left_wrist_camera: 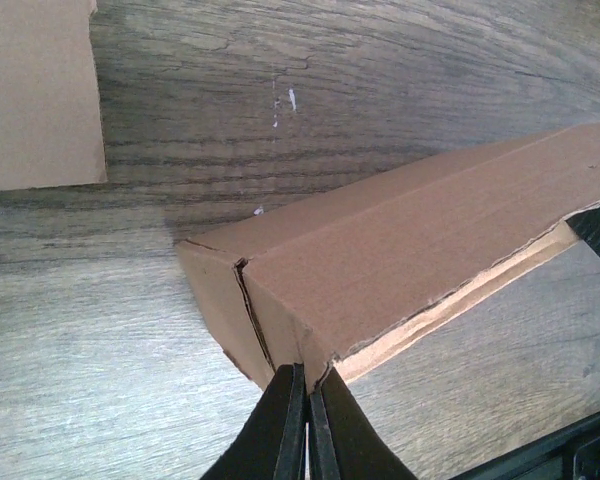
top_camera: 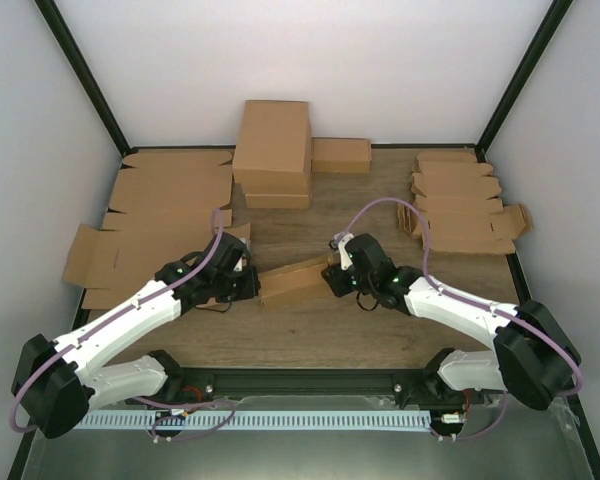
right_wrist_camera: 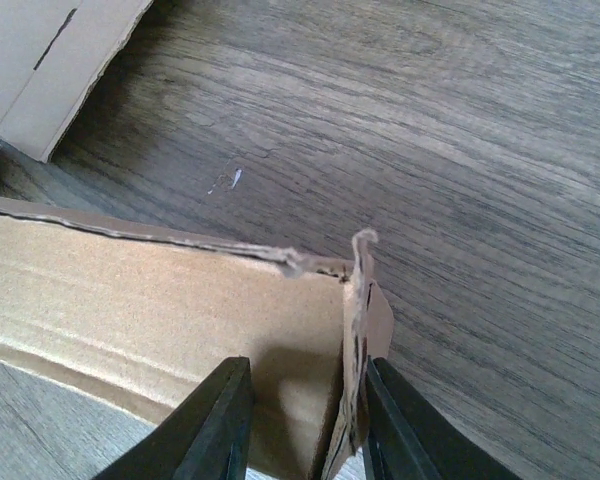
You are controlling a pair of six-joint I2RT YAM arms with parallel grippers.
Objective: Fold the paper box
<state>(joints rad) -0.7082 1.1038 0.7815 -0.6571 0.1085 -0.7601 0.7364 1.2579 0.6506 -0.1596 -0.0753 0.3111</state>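
- Left gripper (left_wrist_camera: 307,372): clenched tight, tips touching the near lower corner of the paper box (left_wrist_camera: 410,240); I cannot tell whether any card is pinched between them
- Right gripper (right_wrist_camera: 305,390): jaws partly apart, straddling the upright end flap (right_wrist_camera: 352,330), which leans towards 1 finger; nothing looks clamped
- Paper box: on the table (top_camera: 310,330) between the 2 grippers, long axis left to right, right end slightly farther from the bases; each arm is at its own end
- Room: bare wood before and behind the box; flat cardboard sheets (top_camera: 150,220) to the left, large carton (top_camera: 273,150) behind, stacked blanks (top_camera: 460,200) to the right, all apart from it
- I judge the next fold turns on that right end flap
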